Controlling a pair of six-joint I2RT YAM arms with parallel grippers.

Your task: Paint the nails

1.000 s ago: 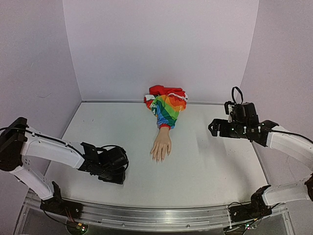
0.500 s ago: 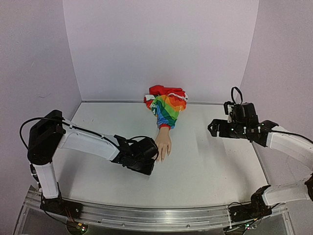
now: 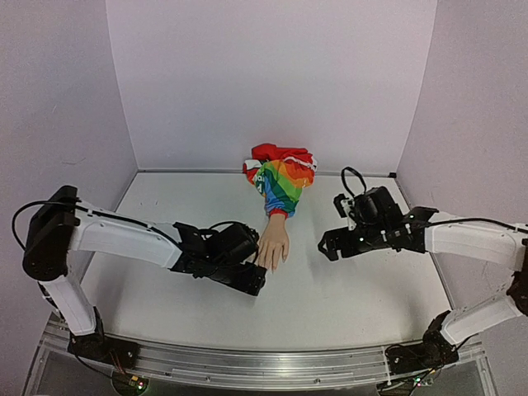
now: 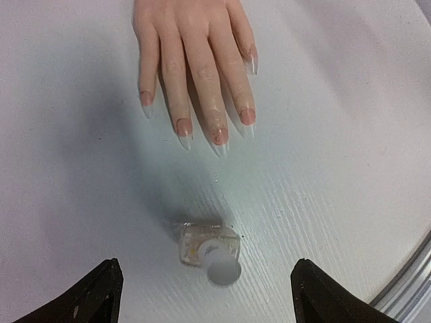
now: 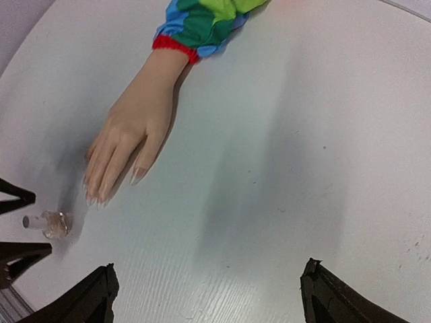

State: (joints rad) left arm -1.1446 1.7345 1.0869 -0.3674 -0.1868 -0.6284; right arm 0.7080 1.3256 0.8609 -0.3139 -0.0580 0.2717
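A pale fake hand [image 3: 273, 242] in a rainbow sleeve [image 3: 283, 183] lies palm down mid-table, fingers toward the front. Its long nails [image 4: 219, 136] show pinkish with clear tips in the left wrist view. Just in front of them a small clear bottle [image 4: 202, 243] with a white top stands upright, its top pointing up at my left gripper [image 4: 207, 269]. That gripper is open, with a finger well off either side of the bottle, touching nothing. My right gripper [image 5: 209, 266] hangs open and empty over bare table right of the hand. The bottle [image 5: 51, 225] shows there too.
Pale walls close in the white table [image 3: 355, 289] at the back and on both sides. A metal rail [image 3: 264, 361] runs along the near edge. The sleeve's bunched end rests against the back wall.
My left arm swung from the front left over to the hand's fingertips, and its jaws now stand wide round the bottle. My right arm came left toward the hand.
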